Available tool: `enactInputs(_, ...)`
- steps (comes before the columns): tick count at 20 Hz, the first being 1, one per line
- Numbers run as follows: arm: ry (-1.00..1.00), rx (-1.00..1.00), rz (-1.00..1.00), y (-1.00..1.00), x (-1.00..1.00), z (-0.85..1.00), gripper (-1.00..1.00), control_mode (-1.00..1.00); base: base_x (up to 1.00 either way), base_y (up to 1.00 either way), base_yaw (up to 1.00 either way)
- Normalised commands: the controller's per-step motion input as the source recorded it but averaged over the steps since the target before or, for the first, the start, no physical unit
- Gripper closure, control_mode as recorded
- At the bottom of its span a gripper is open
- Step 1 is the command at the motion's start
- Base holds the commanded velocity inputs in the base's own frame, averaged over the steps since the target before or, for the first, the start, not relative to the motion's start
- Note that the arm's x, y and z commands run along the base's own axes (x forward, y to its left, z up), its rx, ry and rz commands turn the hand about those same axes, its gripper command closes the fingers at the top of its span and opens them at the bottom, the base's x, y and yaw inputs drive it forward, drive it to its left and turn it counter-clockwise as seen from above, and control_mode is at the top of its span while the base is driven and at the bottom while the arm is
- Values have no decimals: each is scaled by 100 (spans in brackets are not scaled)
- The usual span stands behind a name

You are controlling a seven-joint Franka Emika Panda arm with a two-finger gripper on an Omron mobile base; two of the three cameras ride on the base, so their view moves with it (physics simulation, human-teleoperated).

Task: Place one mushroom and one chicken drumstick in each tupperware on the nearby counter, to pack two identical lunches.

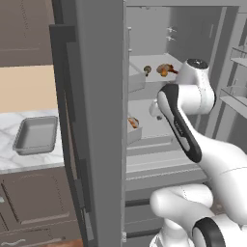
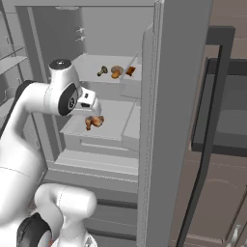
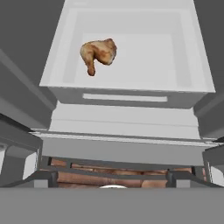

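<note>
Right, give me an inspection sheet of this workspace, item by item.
Surface: white marble counter left of the open fridge.
Job's things: one grey tupperware on the counter, nothing visible inside; a mushroom and a chicken drumstick on the upper fridge shelf; another drumstick in the lower white bin.
Clutter: an orange piece beside the upper drumstick, too small to identify.
Pincer: open, holding nothing, above the lower bin.
Cables: nothing seen.
Surroundings: grey fridge door, dark brown cabinets.

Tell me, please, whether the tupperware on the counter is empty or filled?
Empty: the tupperware on the counter shows bare grey floor.
</note>
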Motion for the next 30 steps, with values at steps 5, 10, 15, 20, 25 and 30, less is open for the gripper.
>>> enactInputs(5,0,0,0,13,-9,-21,-100,-100,0,0,0)
enactInputs(10,0,5,0,13,0,-32,-100,-100,0,0,0)
enactInputs(15,0,7,2,11,1,-17,-100,-100,0,0,0)
enactInputs(20,0,1,2,21,10,-14,-100,-100,0,0,0)
enactInputs(25,0,0,0,5,32,-10,-100,-100,0,0,0)
enactInputs(30,0,2,1,0,33,-4,-100,-100,0,0,0)
